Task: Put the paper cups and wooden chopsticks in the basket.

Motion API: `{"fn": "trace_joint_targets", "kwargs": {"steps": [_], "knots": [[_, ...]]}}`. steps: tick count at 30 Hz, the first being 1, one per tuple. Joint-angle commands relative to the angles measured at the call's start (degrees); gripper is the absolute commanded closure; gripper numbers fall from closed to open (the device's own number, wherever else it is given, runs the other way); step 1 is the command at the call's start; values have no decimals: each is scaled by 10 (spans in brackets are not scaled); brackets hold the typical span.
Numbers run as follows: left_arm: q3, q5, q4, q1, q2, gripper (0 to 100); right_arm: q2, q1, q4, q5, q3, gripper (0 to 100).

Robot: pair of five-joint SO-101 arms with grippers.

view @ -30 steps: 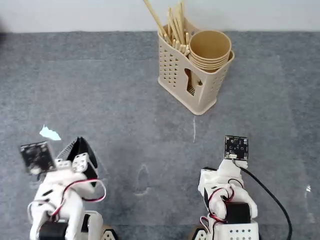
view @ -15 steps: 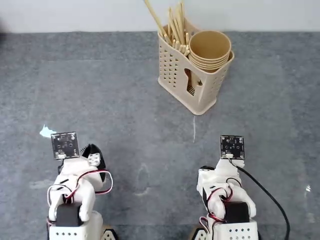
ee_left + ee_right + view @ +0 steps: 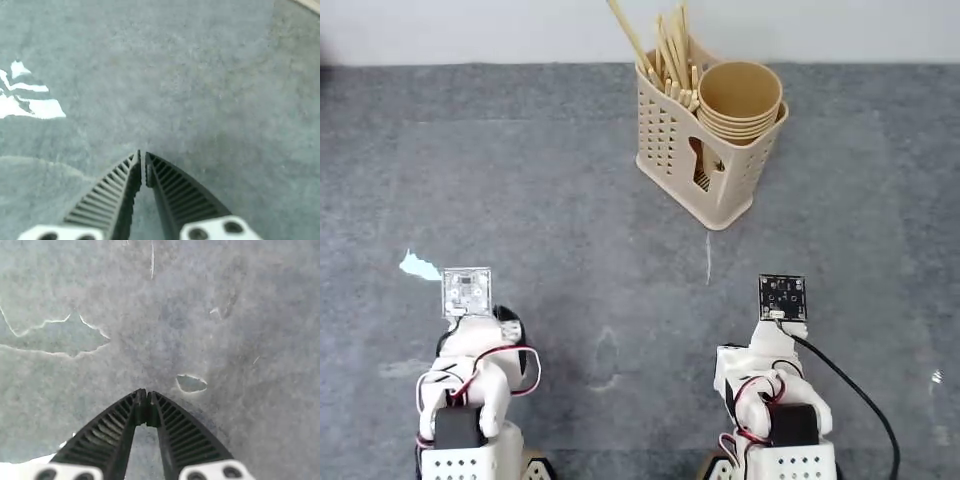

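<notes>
1. Nearest, the left arm (image 3: 470, 395) and the right arm (image 3: 772, 400) sit folded back at the near edge of the grey desk (image 3: 570, 210), well apart from each other.
2. The left tool (image 3: 142, 161) has its two ribbed fingers pressed together at the tips, holding nothing, above bare desk.
3. The right tool (image 3: 146, 399) is likewise closed tip to tip and empty, pointing at a worn stretch of the desk surface.
4. A small white patch (image 3: 418, 266) lies on the desk just beyond the left arm.
5. Farther off, near the desk's far edge, the cream perforated basket (image 3: 670, 160) stands upright, well apart from both arms.
6. The paper cups (image 3: 741, 95) sit nested as one stack in the basket's right compartment.
7. The wooden chopsticks (image 3: 665, 50) stand bundled in the left compartment, beside the cups, leaning at slightly different angles with their tops well above the rim.
</notes>
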Motion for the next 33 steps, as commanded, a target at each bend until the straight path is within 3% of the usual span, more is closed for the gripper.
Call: {"fn": "trace_joint_targets", "kwargs": {"steps": [1, 4, 33], "knots": [[-7, -8, 40, 0, -10, 988, -4, 0, 5, 7, 9, 990], [-7, -8, 68, -4, -10, 988, -4, 0, 5, 5, 9, 990], [-7, -6, 69, -4, -10, 988, -4, -1, 5, 8, 9, 990]]}}
